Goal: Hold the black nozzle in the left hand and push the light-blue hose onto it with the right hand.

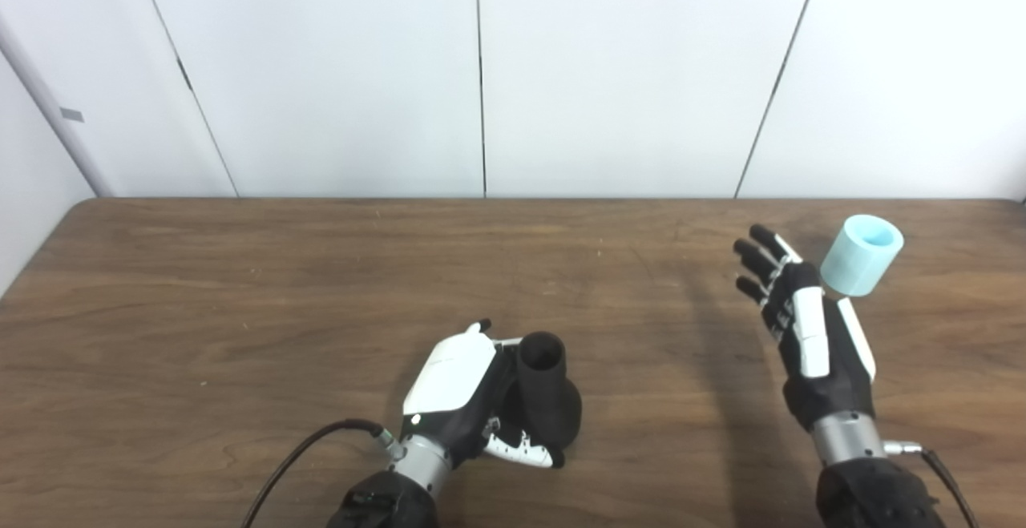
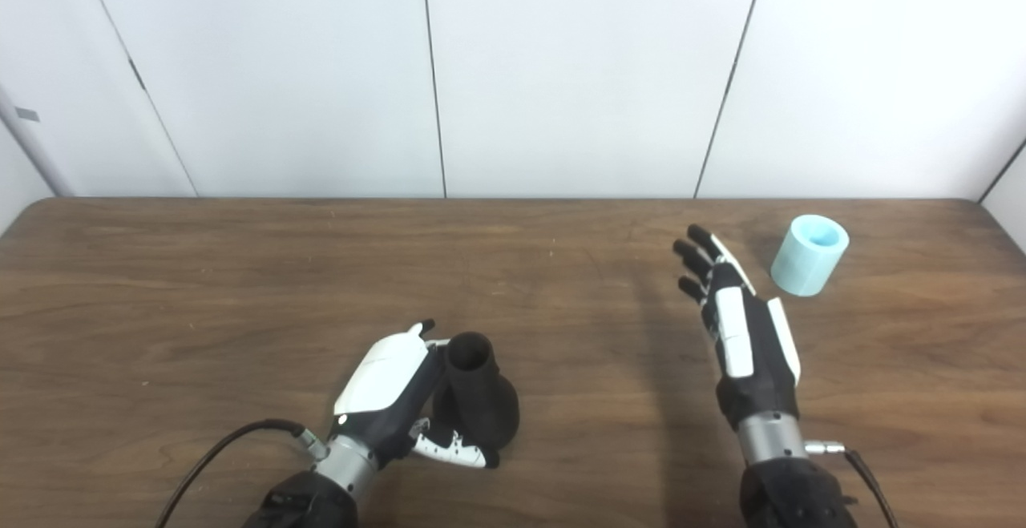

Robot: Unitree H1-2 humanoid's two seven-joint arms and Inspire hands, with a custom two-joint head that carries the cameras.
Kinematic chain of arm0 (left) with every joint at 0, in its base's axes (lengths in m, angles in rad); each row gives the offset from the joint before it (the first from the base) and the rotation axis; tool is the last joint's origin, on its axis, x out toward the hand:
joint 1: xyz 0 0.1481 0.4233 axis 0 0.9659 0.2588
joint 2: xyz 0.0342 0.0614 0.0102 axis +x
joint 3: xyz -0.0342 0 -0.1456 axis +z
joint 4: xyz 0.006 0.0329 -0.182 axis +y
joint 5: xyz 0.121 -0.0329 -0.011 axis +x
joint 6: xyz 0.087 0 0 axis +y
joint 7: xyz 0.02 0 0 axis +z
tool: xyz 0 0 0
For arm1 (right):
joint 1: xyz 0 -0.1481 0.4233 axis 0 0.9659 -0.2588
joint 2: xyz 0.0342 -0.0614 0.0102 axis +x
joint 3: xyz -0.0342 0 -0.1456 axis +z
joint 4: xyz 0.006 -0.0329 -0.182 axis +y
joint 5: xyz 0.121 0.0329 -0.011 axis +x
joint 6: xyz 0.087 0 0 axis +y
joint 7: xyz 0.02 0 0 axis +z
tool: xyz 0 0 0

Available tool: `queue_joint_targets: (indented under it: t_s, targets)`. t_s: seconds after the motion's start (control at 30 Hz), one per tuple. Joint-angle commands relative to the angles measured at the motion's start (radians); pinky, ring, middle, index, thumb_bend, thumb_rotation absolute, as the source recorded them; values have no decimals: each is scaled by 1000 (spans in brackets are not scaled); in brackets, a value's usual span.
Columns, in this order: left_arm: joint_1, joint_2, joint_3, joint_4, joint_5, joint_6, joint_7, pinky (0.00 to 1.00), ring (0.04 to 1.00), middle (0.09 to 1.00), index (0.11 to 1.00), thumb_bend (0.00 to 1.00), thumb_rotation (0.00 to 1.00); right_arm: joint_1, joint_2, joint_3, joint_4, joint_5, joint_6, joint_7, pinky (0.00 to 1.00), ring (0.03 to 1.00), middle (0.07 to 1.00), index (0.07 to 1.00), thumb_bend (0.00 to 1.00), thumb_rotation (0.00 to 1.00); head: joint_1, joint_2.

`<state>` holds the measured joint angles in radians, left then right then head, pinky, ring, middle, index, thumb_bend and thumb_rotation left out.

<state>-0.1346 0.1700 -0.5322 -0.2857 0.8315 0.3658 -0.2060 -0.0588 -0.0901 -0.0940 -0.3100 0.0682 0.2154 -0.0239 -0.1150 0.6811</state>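
The black nozzle (image 1: 547,396) stands upright near the table's front middle, narrow open end up. My left hand (image 1: 461,396) is wrapped around it from the left, thumb across its wide base. The light-blue hose (image 1: 862,255), a short tube tilted with its opening facing up and right, rests on the table at the far right. My right hand (image 1: 805,328) is open with fingers stretched out, just left of the hose and apart from it, holding nothing.
The brown wooden table (image 1: 280,296) ends at a white panelled wall behind. A black cable (image 1: 296,452) trails from my left wrist along the front edge, and another cable (image 1: 942,476) leaves the right wrist.
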Motion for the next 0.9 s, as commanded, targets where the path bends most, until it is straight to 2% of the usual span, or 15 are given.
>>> queue_joint_targets:
  t_s: [0.0, 0.37, 0.5, 0.53, 0.57, 0.6, 0.67, 0.7, 0.73, 0.87]
  targets:
    - [44, 2, -44, 43, 4, -7, -66, 1000, 718, 458, 505, 522, 0, -33, -12, -9, -43, -5, -8, 0, 870, 938, 893, 896, 486, 1000, -7, 1]
    - [40, 13, -36, 64, -13, -23, -73, 1000, 722, 463, 501, 522, 0, -108, -121, -70, -86, -41, 78, -1, 849, 902, 878, 883, 541, 986, -75, 4]
    - [35, 21, -32, 69, -18, -29, -77, 1000, 723, 466, 499, 522, 0, -146, -189, -72, -75, -94, 107, 2, 837, 880, 868, 890, 576, 850, -100, 3]
    - [34, 23, -31, 69, -19, -30, -77, 1000, 724, 466, 499, 522, 0, -150, -196, -72, -73, -101, 110, 2, 833, 878, 866, 890, 582, 834, -100, 3]
    - [33, 27, -28, 70, -23, -32, -78, 1000, 724, 467, 499, 522, 0, -161, -210, -67, -70, -124, 117, 1, 831, 876, 865, 890, 584, 826, -129, 0]
    - [33, 32, -24, 68, -27, -34, -80, 1000, 724, 472, 496, 522, 0, -177, -233, -61, -67, -157, 127, 1, 810, 868, 862, 889, 590, 785, -146, -5]
    - [34, 45, -16, 64, -37, -40, -82, 1000, 726, 482, 490, 522, 0, -207, -279, -44, -57, -228, 140, 5, 791, 853, 856, 883, 611, 637, -183, -14]
    - [34, 49, -14, 63, -40, -42, -82, 1000, 726, 484, 489, 522, 0, -215, -289, -39, -55, -248, 143, 7, 787, 847, 853, 882, 619, 603, -183, -14]
    - [35, 53, -11, 65, -43, -46, -81, 1000, 726, 484, 488, 522, 0, -227, -303, -32, -48, -267, 148, 10, 785, 843, 852, 881, 623, 586, -207, -17]
    - [42, 65, -5, 65, -50, -59, -79, 1000, 724, 485, 488, 522, 0, -279, -358, -4, -12, -333, 181, 35, 774, 828, 850, 872, 704, 487, -228, -19]
